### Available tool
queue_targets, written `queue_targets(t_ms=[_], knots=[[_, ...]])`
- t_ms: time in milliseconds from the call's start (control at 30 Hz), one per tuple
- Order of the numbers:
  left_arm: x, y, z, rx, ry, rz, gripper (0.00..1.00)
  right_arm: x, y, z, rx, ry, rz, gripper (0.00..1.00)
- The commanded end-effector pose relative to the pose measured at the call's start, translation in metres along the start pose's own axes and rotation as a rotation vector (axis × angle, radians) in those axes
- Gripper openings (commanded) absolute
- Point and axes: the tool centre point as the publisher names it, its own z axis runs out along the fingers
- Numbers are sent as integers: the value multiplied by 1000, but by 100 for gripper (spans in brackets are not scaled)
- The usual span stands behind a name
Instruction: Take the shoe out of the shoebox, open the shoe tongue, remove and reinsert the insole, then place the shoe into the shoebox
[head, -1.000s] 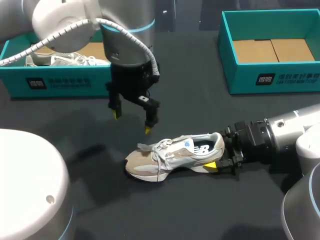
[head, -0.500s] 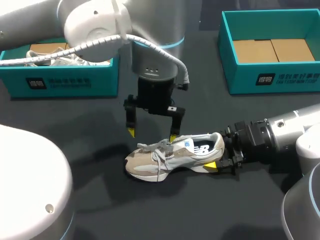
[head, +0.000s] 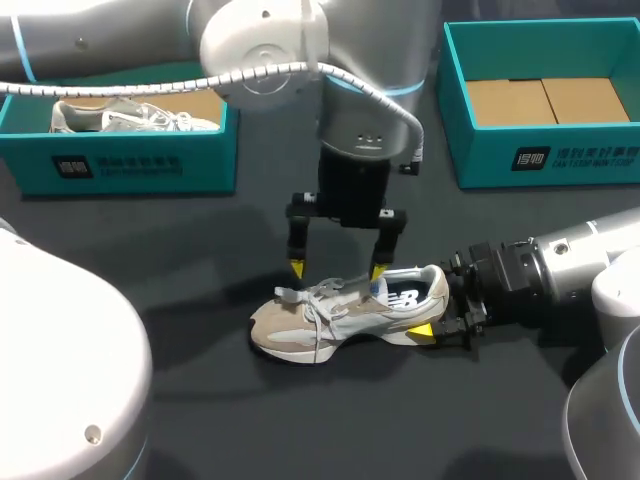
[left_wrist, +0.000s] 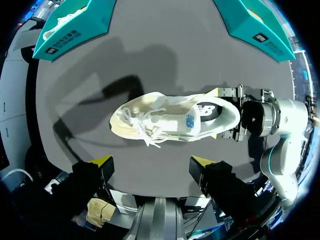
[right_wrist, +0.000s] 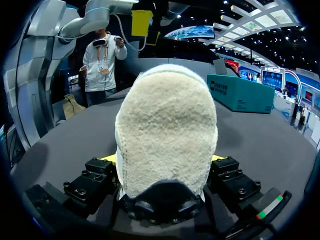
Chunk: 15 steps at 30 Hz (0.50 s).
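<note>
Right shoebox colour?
The shoebox is teal, with a brown cardboard floor. It shows best in the head view.

Shoe (head: 340, 312): fuzzy fleece-like heel, suede-like toe. Shoebox (head: 545, 160): matt cardboard. Table (head: 350, 420): matt dark surface.

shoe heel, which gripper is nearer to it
Right. The right gripper clamps the shoe at its heel from both sides; the left gripper hangs open above the laces, nearer the shoe's middle.
</note>
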Motion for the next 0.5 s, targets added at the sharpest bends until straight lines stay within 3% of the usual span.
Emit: queue_targets(t_ms=[33,500], knots=[[13,1,8,-13,-19,-70,100,-1,-1,2,3,0,0,0],[45,-1,24,46,-79,-69,100,-1,-1,2,3,0,0,0]])
